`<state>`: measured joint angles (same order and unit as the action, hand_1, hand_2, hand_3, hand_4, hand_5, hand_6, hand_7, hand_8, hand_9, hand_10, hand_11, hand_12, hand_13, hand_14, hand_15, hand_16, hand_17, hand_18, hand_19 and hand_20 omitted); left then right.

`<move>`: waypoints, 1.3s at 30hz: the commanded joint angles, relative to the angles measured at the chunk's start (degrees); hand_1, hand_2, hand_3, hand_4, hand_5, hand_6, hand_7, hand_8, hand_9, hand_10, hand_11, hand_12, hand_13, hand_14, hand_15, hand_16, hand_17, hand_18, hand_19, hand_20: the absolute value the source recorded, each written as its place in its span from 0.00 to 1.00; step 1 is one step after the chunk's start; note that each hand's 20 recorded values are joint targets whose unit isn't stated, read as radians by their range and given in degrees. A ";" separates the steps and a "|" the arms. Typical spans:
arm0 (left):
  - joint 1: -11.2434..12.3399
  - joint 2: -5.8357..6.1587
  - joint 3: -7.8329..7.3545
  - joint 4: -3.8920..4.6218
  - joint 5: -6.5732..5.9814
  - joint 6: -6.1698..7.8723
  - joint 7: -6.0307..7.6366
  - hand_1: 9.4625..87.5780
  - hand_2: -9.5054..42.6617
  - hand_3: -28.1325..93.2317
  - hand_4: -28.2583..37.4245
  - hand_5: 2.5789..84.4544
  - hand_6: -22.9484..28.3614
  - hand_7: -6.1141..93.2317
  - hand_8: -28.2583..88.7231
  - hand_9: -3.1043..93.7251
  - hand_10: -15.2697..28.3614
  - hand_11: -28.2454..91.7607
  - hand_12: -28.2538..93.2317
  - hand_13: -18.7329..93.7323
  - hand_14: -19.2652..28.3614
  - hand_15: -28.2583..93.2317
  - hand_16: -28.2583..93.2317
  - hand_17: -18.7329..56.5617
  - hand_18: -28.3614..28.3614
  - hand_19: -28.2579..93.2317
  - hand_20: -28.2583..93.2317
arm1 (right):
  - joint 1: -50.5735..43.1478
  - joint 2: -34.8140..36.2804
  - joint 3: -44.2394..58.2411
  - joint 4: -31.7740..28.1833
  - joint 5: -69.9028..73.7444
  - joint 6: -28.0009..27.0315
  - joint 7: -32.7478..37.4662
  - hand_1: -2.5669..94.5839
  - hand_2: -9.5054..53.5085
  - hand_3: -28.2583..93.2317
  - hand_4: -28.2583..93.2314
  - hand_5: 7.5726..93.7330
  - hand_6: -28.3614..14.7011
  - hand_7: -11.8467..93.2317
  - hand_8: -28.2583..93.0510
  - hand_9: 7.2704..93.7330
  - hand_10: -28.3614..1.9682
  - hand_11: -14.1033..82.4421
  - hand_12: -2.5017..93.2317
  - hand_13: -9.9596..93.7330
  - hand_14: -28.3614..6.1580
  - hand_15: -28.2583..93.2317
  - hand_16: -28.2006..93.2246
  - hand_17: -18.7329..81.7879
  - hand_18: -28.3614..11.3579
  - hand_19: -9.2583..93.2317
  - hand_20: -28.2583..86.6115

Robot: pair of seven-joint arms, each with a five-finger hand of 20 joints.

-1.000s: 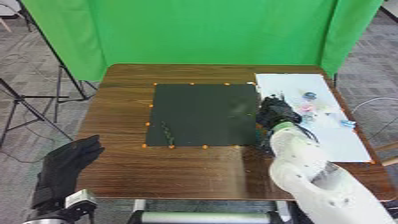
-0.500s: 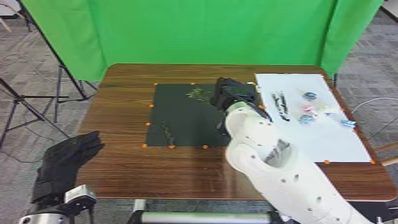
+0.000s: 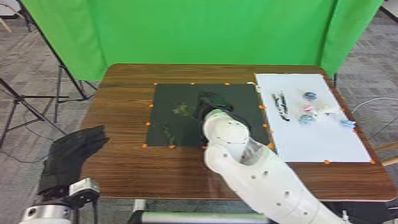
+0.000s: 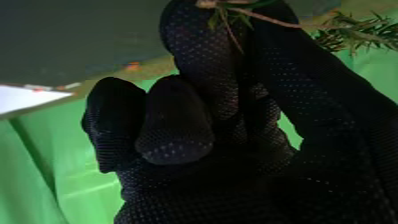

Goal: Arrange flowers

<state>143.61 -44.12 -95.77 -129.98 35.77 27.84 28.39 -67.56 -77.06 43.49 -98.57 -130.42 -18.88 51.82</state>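
Green curtain [image 3: 213, 35] behind the table [image 3: 124, 172], and from where I stood the right hand [image 3: 213, 104] had a leafy sprig [image 4: 360, 34] pinched thumb-to-finger — poking out to its left, over the black mat [image 3: 171, 94].

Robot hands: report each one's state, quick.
Left robot hand: closed, holding nothing.
Right robot hand: nearly closed, pinching a green sprig by its stem.

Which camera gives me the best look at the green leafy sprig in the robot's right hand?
The right wrist view: close up, the sprig shows narrow leaves and a brownish stem by the right hand. The head view shows a small green tuft over the black mat.
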 commanded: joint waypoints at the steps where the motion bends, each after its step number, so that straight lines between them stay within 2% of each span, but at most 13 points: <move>1: 0.07 -0.57 -0.40 0.08 0.88 -1.37 -1.04 0.23 0.30 0.90 0.15 0.62 0.75 0.27 0.15 0.48 0.87 0.55 0.32 0.41 0.99 0.77 0.12 0.14 0.91 0.73 0.35 | -1.51 -0.46 -0.67 1.42 0.42 -1.82 2.89 0.56 0.13 0.86 0.00 0.78 0.58 0.52 0.40 0.90 0.40 0.60 0.30 0.88 0.52 0.86 0.47 0.81 0.22 1.00 0.63; 9: -0.13 -0.65 -0.37 0.13 1.01 -1.46 -1.34 0.24 0.30 0.90 0.15 0.62 0.75 0.27 0.15 0.48 0.87 0.55 0.32 0.41 0.99 0.77 0.12 0.14 0.91 0.73 0.35 | -1.11 -1.06 -0.40 1.49 0.92 -5.76 3.79 0.52 0.07 0.85 0.02 0.79 0.57 0.52 0.39 0.90 0.41 0.60 0.30 0.88 0.52 0.86 0.47 0.81 0.22 1.00 0.62; 16: 0.58 -0.35 -0.40 -0.11 0.67 -0.74 -0.80 0.24 0.30 0.90 0.15 0.62 0.75 0.27 0.15 0.48 0.87 0.55 0.32 0.41 0.99 0.77 0.12 0.14 0.91 0.73 0.35 | -1.28 -1.35 -0.23 0.61 1.32 -9.22 4.23 0.51 0.05 0.84 0.03 0.78 0.56 0.51 0.40 0.89 0.39 0.60 0.31 0.88 0.51 0.86 0.47 0.81 0.24 1.00 0.61; 20: 0.43 -0.52 -0.41 -0.09 1.01 -0.95 -1.35 0.24 0.30 0.90 0.15 0.62 0.75 0.27 0.15 0.48 0.87 0.55 0.32 0.41 0.99 0.77 0.12 0.14 0.91 0.73 0.35 | -1.18 -1.68 -0.18 0.35 1.65 -10.55 4.67 0.49 0.05 0.84 0.04 0.77 0.54 0.51 0.40 0.87 0.38 0.61 0.31 0.87 0.50 0.86 0.48 0.81 0.24 1.00 0.61; 28: 1.12 -0.58 -0.80 -0.41 0.95 -0.64 -1.19 0.24 0.30 0.90 0.16 0.62 0.75 0.27 0.15 0.48 0.87 0.55 0.32 0.41 0.99 0.77 0.12 0.14 0.91 0.73 0.35 | -0.63 -1.36 -0.54 -0.93 1.84 -11.39 4.53 0.43 0.08 0.84 0.04 0.77 0.51 0.49 0.39 0.87 0.36 0.61 0.31 0.87 0.49 0.86 0.48 0.81 0.24 1.00 0.60; 32: 1.14 -0.87 -0.73 -0.51 1.07 -0.54 -1.48 0.24 0.30 0.90 0.16 0.62 0.75 0.27 0.15 0.48 0.87 0.55 0.31 0.41 0.99 0.77 0.12 0.14 0.91 0.73 0.35 | -0.60 -1.05 -0.26 -1.42 2.02 -11.72 4.22 0.42 0.10 0.84 0.05 0.77 0.50 0.49 0.36 0.87 0.35 0.61 0.31 0.87 0.49 0.86 0.48 0.81 0.24 1.00 0.60; 34: 1.59 -0.92 -0.98 -0.53 1.07 -0.63 -1.38 0.24 0.30 0.90 0.16 0.62 0.75 0.27 0.15 0.48 0.87 0.55 0.31 0.41 0.99 0.77 0.12 0.14 0.91 0.73 0.35 | -0.62 -0.87 -0.30 -1.79 2.09 -11.75 4.28 0.41 0.11 0.84 0.06 0.77 0.50 0.49 0.34 0.86 0.35 0.61 0.31 0.86 0.49 0.86 0.48 0.81 0.24 1.00 0.59; 35: 1.94 -0.79 -0.96 -0.59 0.76 -0.35 -0.87 0.24 0.30 0.90 0.16 0.62 0.75 0.27 0.15 0.48 0.87 0.55 0.31 0.41 0.99 0.77 0.12 0.14 0.91 0.73 0.35 | -0.62 -0.94 -0.20 -1.89 1.98 -11.77 3.91 0.41 0.11 0.84 0.06 0.77 0.49 0.49 0.33 0.86 0.34 0.61 0.31 0.86 0.49 0.86 0.48 0.81 0.24 1.00 0.59; 36: 1.68 -1.04 -0.95 -0.63 1.01 -0.53 -1.47 0.24 0.30 0.90 0.16 0.62 0.75 0.27 0.15 0.48 0.87 0.55 0.31 0.41 0.99 0.77 0.12 0.14 0.91 0.73 0.35 | -0.70 -0.83 -0.17 -2.12 2.13 -11.80 4.13 0.41 0.11 0.84 0.06 0.77 0.49 0.49 0.33 0.86 0.34 0.61 0.31 0.86 0.49 0.86 0.48 0.81 0.24 1.00 0.59; 39: 2.02 -1.12 -0.96 -0.72 0.97 -0.30 -1.26 0.24 0.30 0.90 0.16 0.62 0.75 0.27 0.15 0.48 0.87 0.55 0.32 0.41 0.99 0.77 0.12 0.14 0.91 0.73 0.34 | -0.50 -0.45 -0.35 -2.69 2.35 -12.43 4.30 0.40 0.11 0.84 0.06 0.77 0.48 0.49 0.29 0.85 0.34 0.61 0.31 0.86 0.48 0.85 0.48 0.81 0.25 1.00 0.58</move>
<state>144.26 -44.48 -96.47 -130.06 36.35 27.16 27.53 -68.50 -77.96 43.18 -99.71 -128.13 -29.97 55.74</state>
